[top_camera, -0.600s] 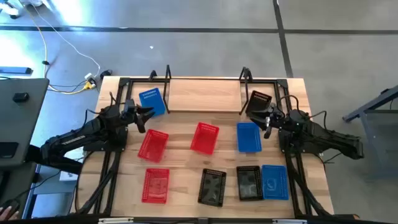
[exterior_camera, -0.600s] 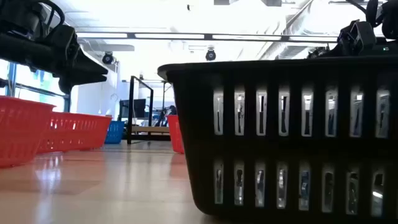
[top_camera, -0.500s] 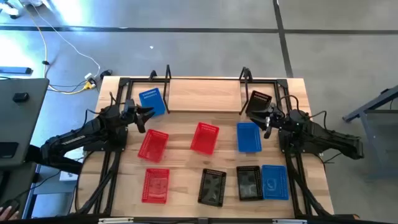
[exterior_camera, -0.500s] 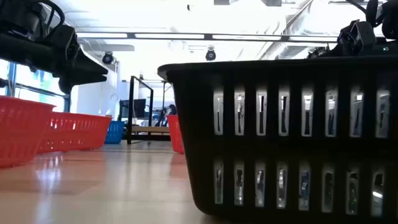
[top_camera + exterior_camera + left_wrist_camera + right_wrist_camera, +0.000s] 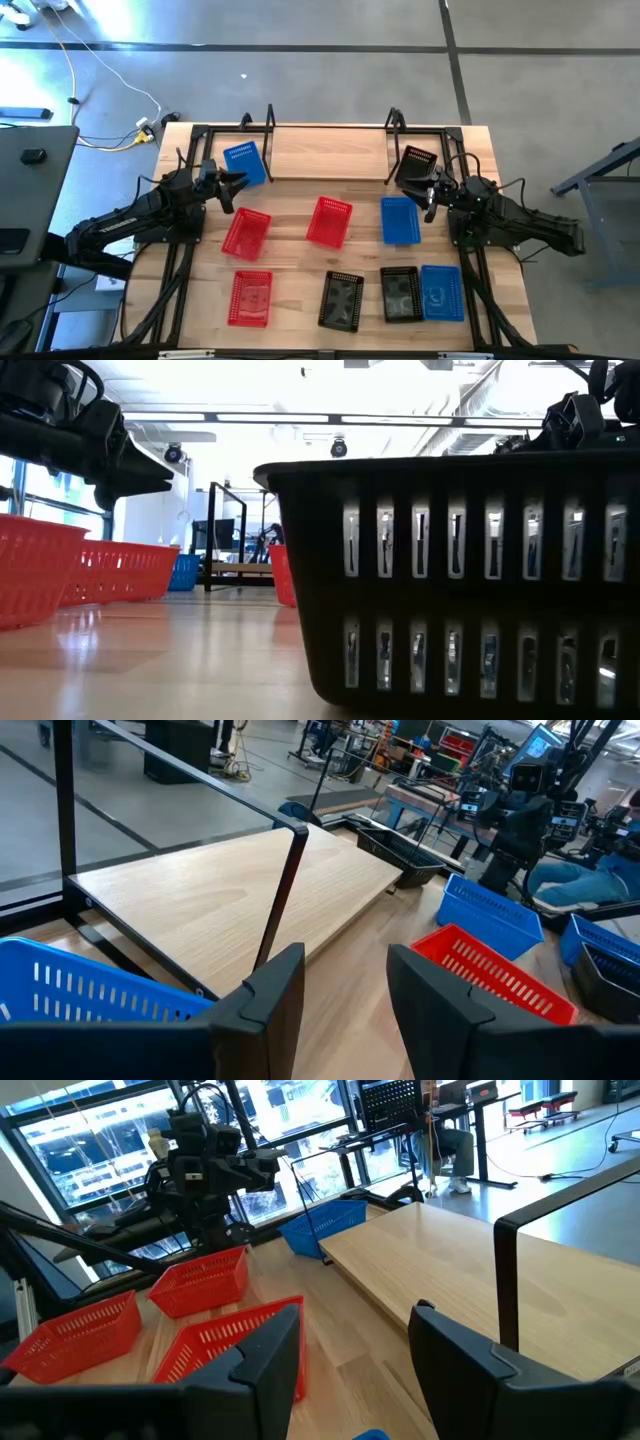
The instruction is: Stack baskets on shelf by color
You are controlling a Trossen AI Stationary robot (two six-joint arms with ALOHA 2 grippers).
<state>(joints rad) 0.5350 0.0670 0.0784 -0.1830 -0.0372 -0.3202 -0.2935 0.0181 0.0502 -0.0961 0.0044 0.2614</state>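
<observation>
Nine empty baskets: one blue basket [image 5: 243, 162] and one black basket [image 5: 416, 164] at the shelf [image 5: 328, 152] ends; both grippers, left [image 5: 236, 183] and right [image 5: 424, 190], spread, holding nothing.

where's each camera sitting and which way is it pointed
High view: above the table, looking straight down on the shelf, baskets and both arms.
Low view: at tabletop height, looking level into the room; a black basket fills the foreground, arm parts hang at the top corners.
Left wrist view: on the left arm, facing the shelf; left pincer open, empty.
Right wrist view: on the right arm, facing the shelf; right pincer open, empty.
Shared: both wrist views show the shelf board and the opposite arm.
</observation>
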